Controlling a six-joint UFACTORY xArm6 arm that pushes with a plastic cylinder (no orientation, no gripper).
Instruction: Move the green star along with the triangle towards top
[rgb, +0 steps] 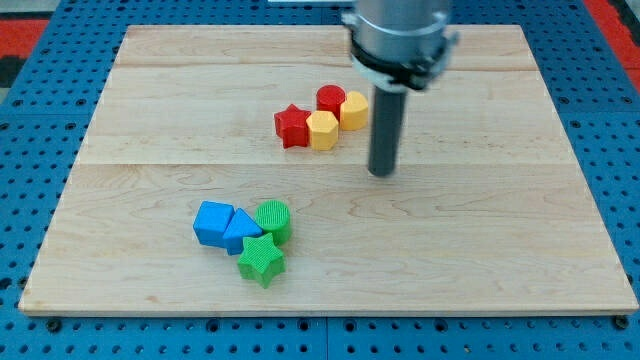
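The green star (261, 259) lies near the view's bottom, left of centre, on the wooden board (480, 250). The blue triangle (241, 229) touches it on its upper left. A green cylinder (273, 219) sits just above the star and a blue cube (213, 222) is left of the triangle. My tip (382, 172) rests on the board well to the upper right of this cluster, apart from every block.
A second cluster sits near the board's middle top: a red star (292, 126), a yellow hexagon (322, 130), a red cylinder (331, 100) and a yellow heart (353, 109), just left of my rod. Blue pegboard surrounds the board.
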